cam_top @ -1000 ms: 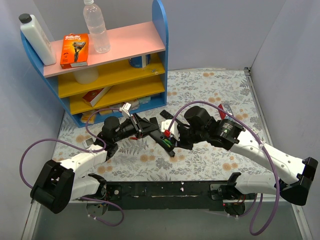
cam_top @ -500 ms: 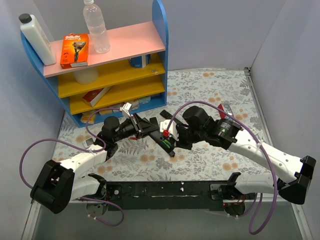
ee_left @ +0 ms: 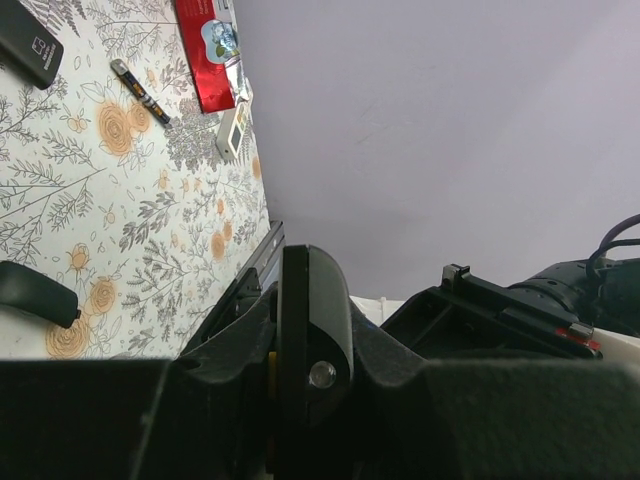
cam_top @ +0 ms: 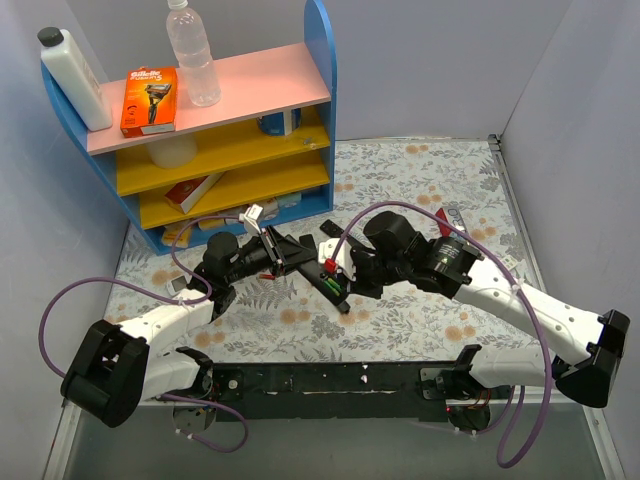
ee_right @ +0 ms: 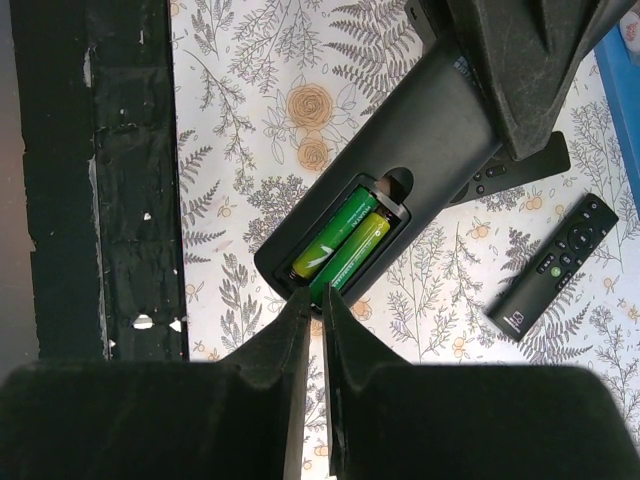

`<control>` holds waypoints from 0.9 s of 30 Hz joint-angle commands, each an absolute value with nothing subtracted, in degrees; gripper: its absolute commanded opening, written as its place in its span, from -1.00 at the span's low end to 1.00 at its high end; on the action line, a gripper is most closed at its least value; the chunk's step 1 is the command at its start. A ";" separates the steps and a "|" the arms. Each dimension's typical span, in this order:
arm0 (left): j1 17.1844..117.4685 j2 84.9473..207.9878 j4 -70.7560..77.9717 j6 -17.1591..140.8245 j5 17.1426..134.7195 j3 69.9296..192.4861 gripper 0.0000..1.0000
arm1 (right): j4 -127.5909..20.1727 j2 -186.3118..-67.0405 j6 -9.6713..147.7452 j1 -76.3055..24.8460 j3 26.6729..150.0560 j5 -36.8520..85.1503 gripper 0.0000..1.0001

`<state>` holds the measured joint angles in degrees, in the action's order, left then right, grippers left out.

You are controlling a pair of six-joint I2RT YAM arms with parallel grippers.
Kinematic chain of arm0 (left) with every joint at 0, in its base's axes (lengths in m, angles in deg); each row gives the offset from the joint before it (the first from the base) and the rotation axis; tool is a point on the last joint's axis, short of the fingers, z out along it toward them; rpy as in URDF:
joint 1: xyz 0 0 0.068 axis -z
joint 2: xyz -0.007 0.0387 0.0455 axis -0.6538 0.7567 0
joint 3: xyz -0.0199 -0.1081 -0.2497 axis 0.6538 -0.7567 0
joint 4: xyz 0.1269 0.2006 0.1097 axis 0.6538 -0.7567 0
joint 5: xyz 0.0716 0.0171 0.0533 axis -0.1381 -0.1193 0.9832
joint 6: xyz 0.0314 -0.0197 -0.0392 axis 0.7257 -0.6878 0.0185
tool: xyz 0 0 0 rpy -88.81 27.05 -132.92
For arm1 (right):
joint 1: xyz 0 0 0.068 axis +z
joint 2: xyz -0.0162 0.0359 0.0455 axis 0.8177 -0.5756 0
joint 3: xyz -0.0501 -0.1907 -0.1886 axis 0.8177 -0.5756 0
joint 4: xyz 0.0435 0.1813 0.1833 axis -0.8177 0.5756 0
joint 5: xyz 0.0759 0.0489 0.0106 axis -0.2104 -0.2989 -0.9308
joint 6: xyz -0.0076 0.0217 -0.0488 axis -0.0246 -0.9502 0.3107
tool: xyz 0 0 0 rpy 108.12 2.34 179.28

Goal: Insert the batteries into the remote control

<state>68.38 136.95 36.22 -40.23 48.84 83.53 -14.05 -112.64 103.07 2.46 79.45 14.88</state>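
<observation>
My left gripper (cam_top: 284, 255) is shut on the black remote control (cam_top: 316, 270) and holds it tilted above the table, its open battery bay facing up. In the left wrist view the remote (ee_left: 312, 310) stands edge-on between my fingers, with the left gripper (ee_left: 310, 378) clamped on it. Two batteries (ee_right: 340, 243), one green and one yellowish, lie side by side in the bay of the remote (ee_right: 430, 140). My right gripper (ee_right: 310, 300) is shut, its tips at the near end of the yellowish cell. It also shows in the top view (cam_top: 345, 278).
A blue shelf unit (cam_top: 220, 130) with bottles and boxes stands at the back left. A small black remote (ee_right: 553, 267) lies on the floral cloth. A red packet (ee_left: 205, 50), a thin pen-like item (ee_left: 140, 92) and another dark remote (ee_left: 30, 45) lie further off.
My right arm has edged slightly left toward the remote. The left arm and the remote have stayed put.
</observation>
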 commanded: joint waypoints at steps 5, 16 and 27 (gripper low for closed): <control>68.69 135.31 41.40 -43.92 46.93 86.20 -1.00 | -18.27 -113.89 103.27 2.27 79.53 15.70 -0.74; 68.95 134.61 42.02 -45.15 46.66 86.29 -1.00 | -21.34 -115.03 103.54 2.27 77.68 18.60 -0.83; 68.86 132.68 33.79 -36.40 49.29 86.72 -1.00 | -24.33 -118.37 99.68 2.27 77.94 18.17 -0.74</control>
<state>68.42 136.88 36.51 -38.33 49.17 83.75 -22.93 -116.25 102.59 2.49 78.47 17.09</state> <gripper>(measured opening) 0.190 0.102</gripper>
